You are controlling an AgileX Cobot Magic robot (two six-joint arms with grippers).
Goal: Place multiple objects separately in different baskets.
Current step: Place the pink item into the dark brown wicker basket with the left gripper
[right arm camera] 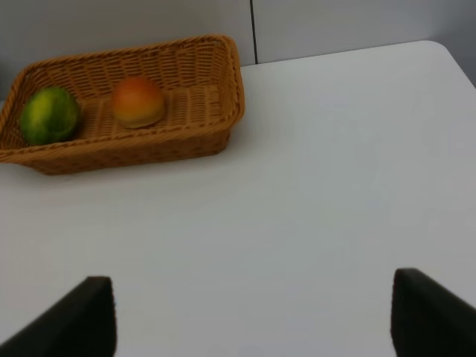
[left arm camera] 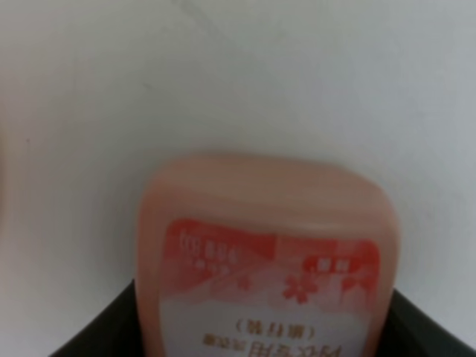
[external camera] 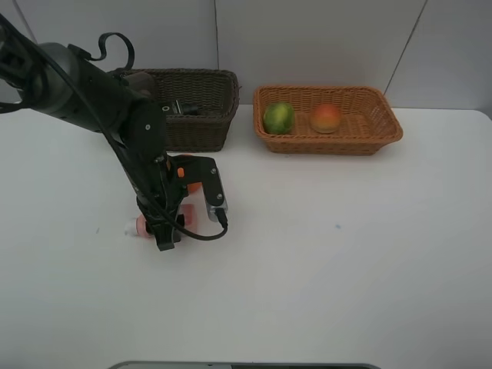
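In the high view, the small pink bottle [external camera: 144, 224] lies on its side on the worktop [external camera: 346, 254]. Its long axis runs 9 to 3 o'clock, with the pale cap at the 9 o'clock end. The left end effector [external camera: 167, 229] is down across the bottle's middle, so the bottle sits directly beneath it, not off to one side. An orange patch just at 1 o'clock of the wrist is probably the orange [external camera: 193, 185], mostly hidden by the arm. The dark brown basket [external camera: 201, 131] stands near, at 12 o'clock of the bottle. The light tan basket [external camera: 384, 131] is well apart toward 2 o'clock and holds the green fruit [external camera: 278, 117] and the peach-like fruit [external camera: 326, 118].

In the left wrist view the bottle fills the lower middle of the frame, label up. A dark finger presses each long side, so the end effector is pinching it across the short axis.

In the right wrist view the right end effector [right arm camera: 253, 316] is spread with nothing between its fingers, over bare worktop, and the tan basket lies ahead of it. The left arm is clearly the nearer one. The coming move looks like a lift and a short carry toward 12 o'clock.
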